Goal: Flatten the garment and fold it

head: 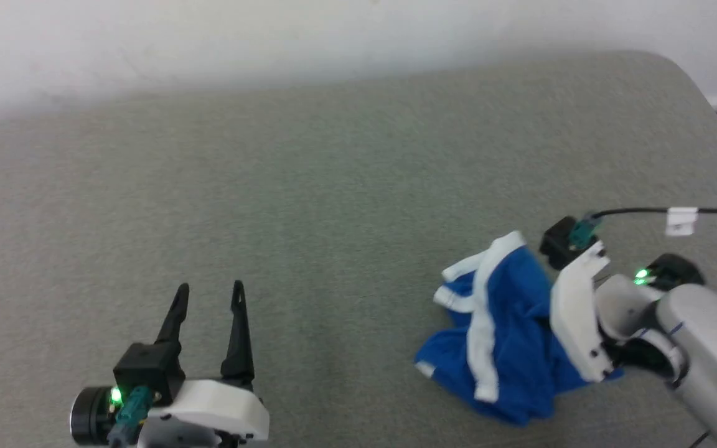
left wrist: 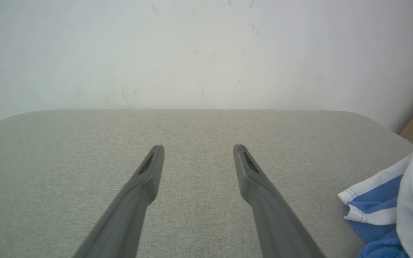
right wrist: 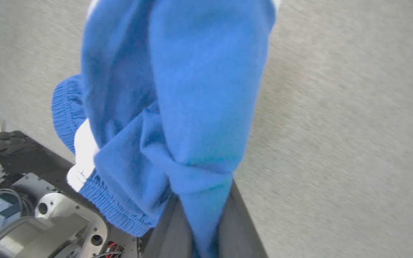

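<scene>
left gripper: nearest the robot at lower left, fingers spread, holding nothing, over bare table.

right gripper: at lower right, fingers pressed together on a twisted bunch of the garment. only a narrow rope of blue cloth is pinched, not an edge or a corner.

garment location: near right part of the table, in a crumpled heap with white trim bands crossing the blue. it is well apart from the left gripper. whether any part is lifted off the surface cannot be told.

handling (judgement): light, soft and fully limp. it has no stiffness, so it will drape and collapse wherever it is unsupported. the present mid-cloth pinch will drag it but not spread it. recommended hold points: the gathered elastic edge or the white-trimmed hem corners, one per gripper, then pull apart.

beyond: open table, then a pale wall.
</scene>
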